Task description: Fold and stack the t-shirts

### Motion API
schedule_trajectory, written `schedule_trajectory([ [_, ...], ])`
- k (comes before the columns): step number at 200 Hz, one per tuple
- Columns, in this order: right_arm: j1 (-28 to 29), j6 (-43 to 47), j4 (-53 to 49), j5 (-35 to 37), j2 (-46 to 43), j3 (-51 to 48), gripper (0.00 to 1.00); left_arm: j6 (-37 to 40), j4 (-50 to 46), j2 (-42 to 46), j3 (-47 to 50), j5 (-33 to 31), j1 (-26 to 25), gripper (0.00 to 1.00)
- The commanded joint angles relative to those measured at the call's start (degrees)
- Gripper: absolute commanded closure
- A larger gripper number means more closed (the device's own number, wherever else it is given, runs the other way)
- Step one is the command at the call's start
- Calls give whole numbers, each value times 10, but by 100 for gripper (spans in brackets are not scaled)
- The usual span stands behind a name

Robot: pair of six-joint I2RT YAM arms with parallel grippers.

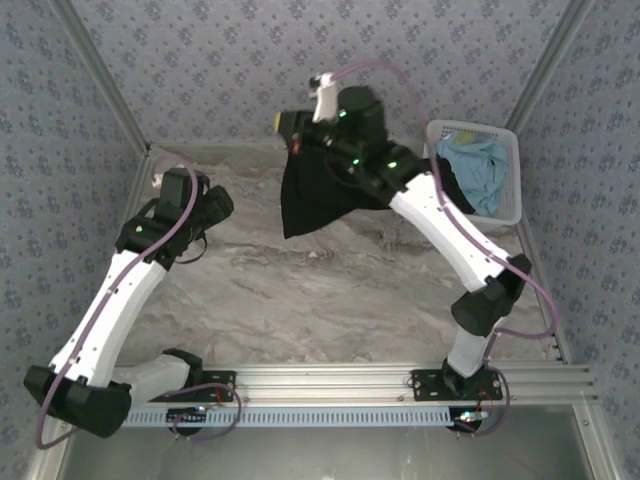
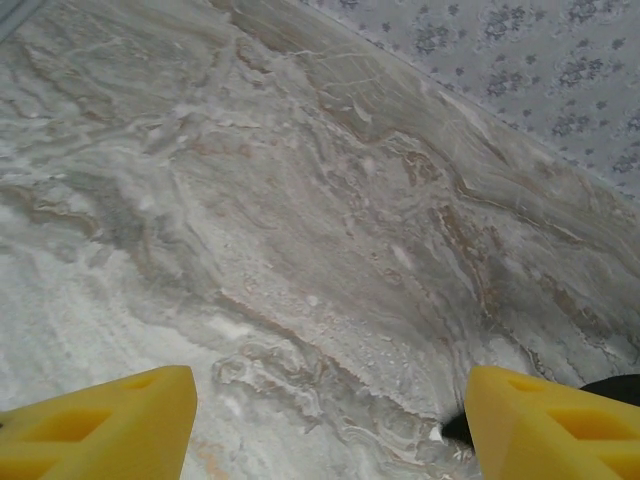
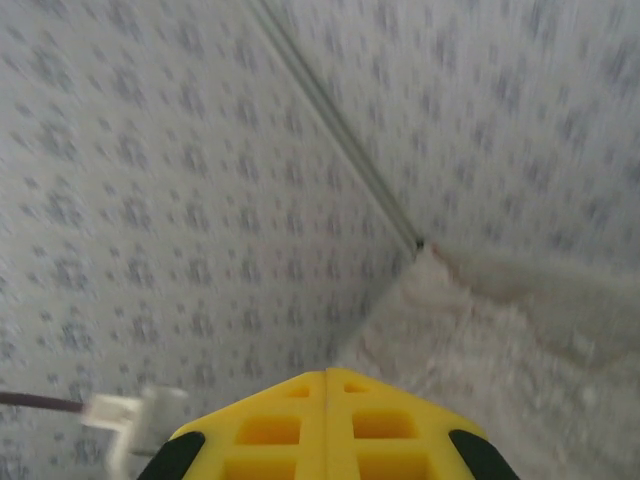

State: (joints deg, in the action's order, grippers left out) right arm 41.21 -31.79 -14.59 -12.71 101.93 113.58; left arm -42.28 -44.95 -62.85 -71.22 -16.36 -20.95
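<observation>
R gripper (image 1: 289, 123) is up high at the back, centre; its fingers (image 3: 290, 430) are pressed flat together in the wrist view; black tee (image 1: 315, 195) hangs bunched from it, seen from above; can't tell if the lower edge touches the table (image 1: 300, 290). L gripper (image 2: 330, 390) is well above bare marble on the left side; its fingers (image 2: 110, 425) are spread wide w/ nothing btwn them; it's well apart from the black tee. Blue tee (image 1: 478, 165) lies crumpled in the white basket (image 1: 512, 175) at the back-right corner.
</observation>
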Motion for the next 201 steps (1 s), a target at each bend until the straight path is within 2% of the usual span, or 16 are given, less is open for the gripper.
schedule_trajectory([
  [1,20,-65,22,-33,37,-36,100,-18,-37,25,21,-16,5,28],
  [33,48,-71,-64,-117,122,-10,99,-38,-42,62,64,0,6,28],
  [38,48,-70,-70,-120,123,-19,91,-38,-36,66,71,10,6,28],
  [51,44,-62,-85,-105,106,-48,60,-39,-15,72,88,48,6,28],
  [61,35,-53,-87,-81,79,-74,48,-42,8,72,102,85,3,27],
  [73,17,-48,-100,-42,44,-106,41,-52,38,66,121,118,-7,26],
  [107,-93,-58,-150,57,-85,-217,41,-106,131,-7,149,176,-62,22],
  [138,-263,-48,-233,95,-174,-295,36,-133,187,-139,105,203,-121,22],
  [151,-340,-26,-259,93,-182,-308,33,-127,193,-189,74,206,-135,22],
  [169,-431,-14,-243,43,-168,-329,30,-116,194,-234,37,208,-145,22],
  [188,-471,-6,-225,0,-122,-322,30,-101,192,-253,14,210,-147,23],
  [201,-481,-1,-241,2,-82,-305,30,-89,190,-253,6,207,-146,22],
])
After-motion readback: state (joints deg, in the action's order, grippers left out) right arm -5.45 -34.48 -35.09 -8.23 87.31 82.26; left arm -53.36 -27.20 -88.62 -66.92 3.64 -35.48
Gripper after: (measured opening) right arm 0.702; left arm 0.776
